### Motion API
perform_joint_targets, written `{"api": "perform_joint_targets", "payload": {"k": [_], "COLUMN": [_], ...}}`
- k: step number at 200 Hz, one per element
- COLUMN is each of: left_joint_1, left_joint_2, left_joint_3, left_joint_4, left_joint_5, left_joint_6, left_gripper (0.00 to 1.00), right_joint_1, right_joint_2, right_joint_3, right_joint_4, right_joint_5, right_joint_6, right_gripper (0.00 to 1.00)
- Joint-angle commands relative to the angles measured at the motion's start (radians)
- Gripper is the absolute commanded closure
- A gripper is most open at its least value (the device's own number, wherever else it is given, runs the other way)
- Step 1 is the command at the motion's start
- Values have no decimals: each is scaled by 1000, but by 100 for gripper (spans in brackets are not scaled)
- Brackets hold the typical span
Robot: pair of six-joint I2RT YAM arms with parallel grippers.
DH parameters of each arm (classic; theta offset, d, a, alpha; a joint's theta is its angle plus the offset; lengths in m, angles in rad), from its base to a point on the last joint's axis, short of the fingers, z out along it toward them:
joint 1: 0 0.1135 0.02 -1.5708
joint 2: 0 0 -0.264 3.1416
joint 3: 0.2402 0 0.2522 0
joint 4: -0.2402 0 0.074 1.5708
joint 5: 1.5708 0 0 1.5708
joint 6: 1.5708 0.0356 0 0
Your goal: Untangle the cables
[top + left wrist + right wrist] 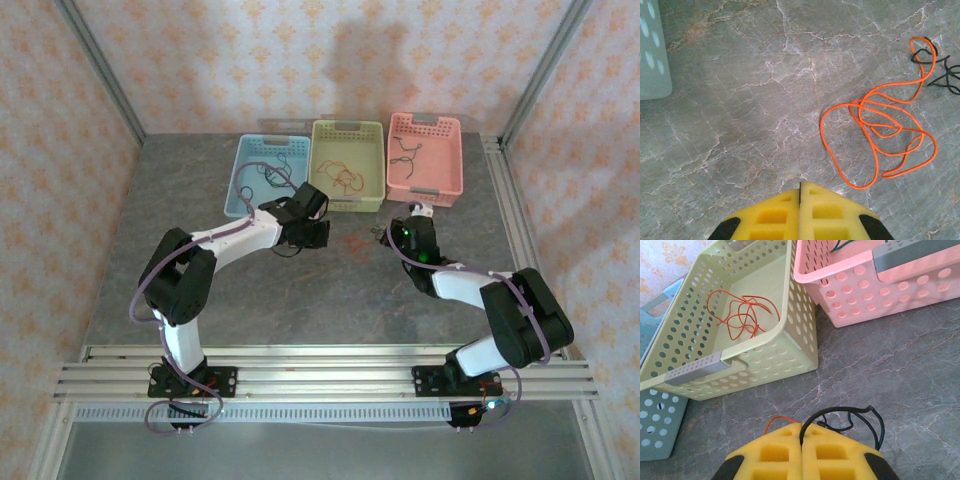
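On the grey table lies a loose orange cable (821,129) in several loops, and one end of it meets a small black cable (946,75) at the upper right. My left gripper (800,187) hangs above bare table to the left of these loops, shut with nothing between its fingers. My right gripper (801,426) is shut on a black cable (835,408), which arcs out from the seam between the pads. A thin orange strand (783,417) also comes out at that fingertip. In the top view both grippers sit close together in front of the baskets.
Three perforated baskets stand in a row at the back: blue (262,175), green (347,165) and pink (425,155). The green basket (800,340) holds an orange cable (742,315). Dark wires lie in the blue and pink baskets. The green and pink (860,285) baskets stand just beyond my right gripper.
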Motion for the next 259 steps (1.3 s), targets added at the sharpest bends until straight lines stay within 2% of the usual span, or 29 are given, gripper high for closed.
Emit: {"api": "perform_joint_targets", "payload": {"k": [1, 64, 151, 170, 229, 259], "left_joint_1": [2, 9, 17, 18, 18, 10], "left_joint_2": [-47, -106, -299, -312, -335, -279], "left_joint_3": [-18, -52, -180, -186, -182, -150], "left_joint_4": [8, 26, 101, 117, 185, 167], "left_joint_5": [-37, -79, -244, -211, 21, 52], "left_joint_6": [-14, -23, -58, -53, -39, -39], "left_gripper": [100, 100, 100, 100, 100, 100], "right_joint_1": [-5, -5, -6, -5, -5, -6], "right_joint_2": [-1, -10, -109, -120, -108, -102], "right_joint_3": [14, 10, -46, -57, -52, -50], "right_joint_4": [-11, -14, -8, 3, 6, 16], "right_joint_5": [8, 24, 173, 189, 169, 155], "right_joint_6": [6, 2, -27, -28, -28, -26], "right_gripper": [100, 100, 100, 100, 100, 100]}}
